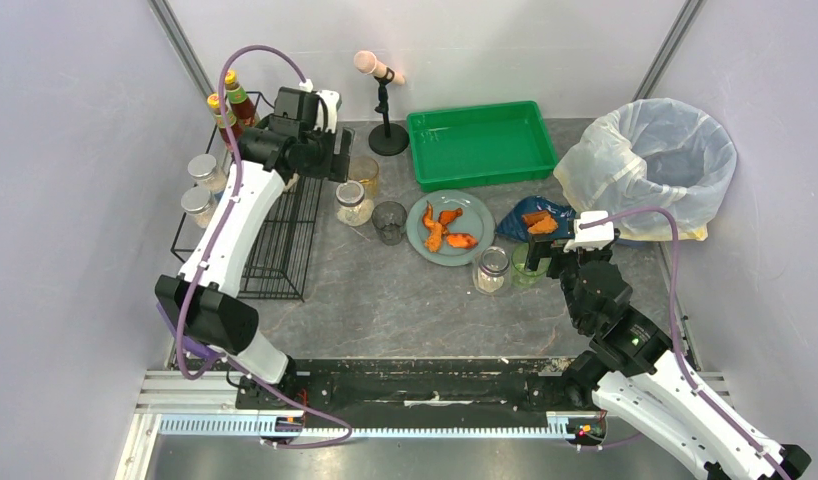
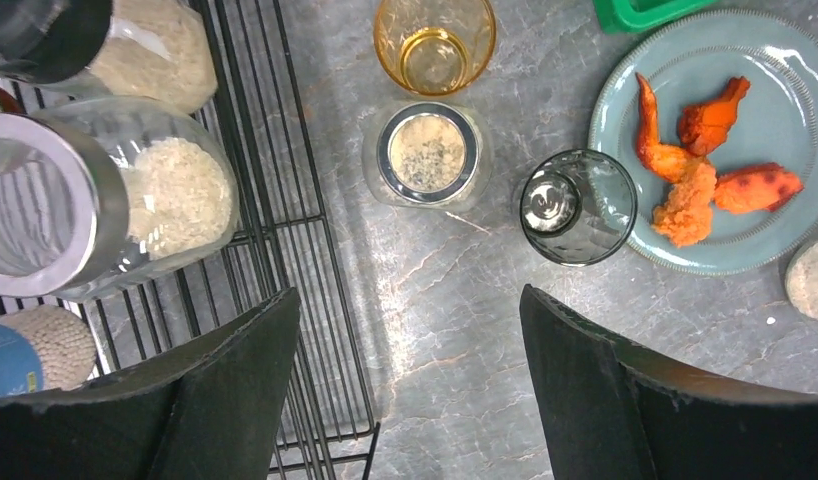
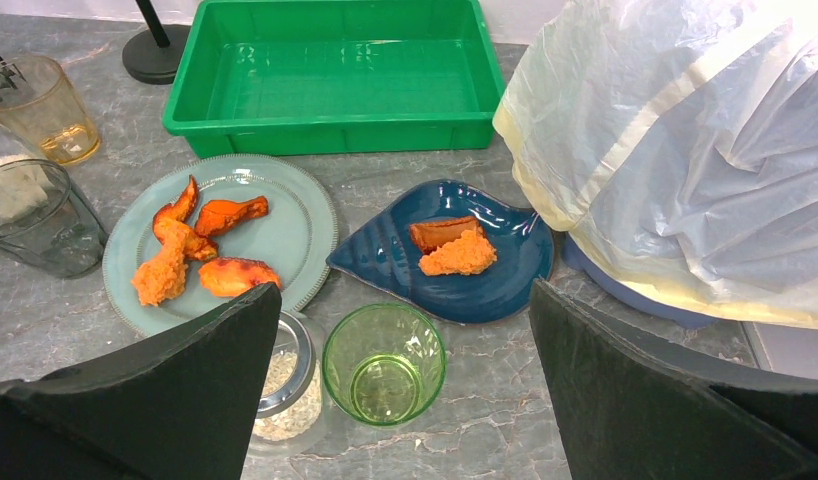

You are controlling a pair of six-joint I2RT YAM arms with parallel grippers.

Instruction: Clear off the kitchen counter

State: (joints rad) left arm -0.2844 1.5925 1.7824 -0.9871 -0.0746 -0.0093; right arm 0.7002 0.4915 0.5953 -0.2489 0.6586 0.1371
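The kitchen counter (image 1: 385, 300) is a dark grey stone-look surface. On it stand a grey-green plate (image 1: 474, 212) with orange food pieces, a blue plate (image 1: 515, 225) with two pieces, a green glass (image 3: 384, 363), a lidded jar (image 3: 283, 385), a second jar (image 2: 425, 153), an amber glass (image 2: 434, 40) and a dark glass (image 2: 576, 205). My left gripper (image 2: 407, 300) is open and empty above the counter beside the rack edge. My right gripper (image 3: 405, 290) is open and empty, above the green glass.
A black wire rack (image 1: 275, 240) at the left holds jars (image 2: 115, 200) and sauce bottles (image 1: 230, 105). A green tray (image 1: 480, 143) sits at the back, with a small stand (image 1: 385, 100) next to it. A bag-lined bin (image 1: 650, 160) stands at the right.
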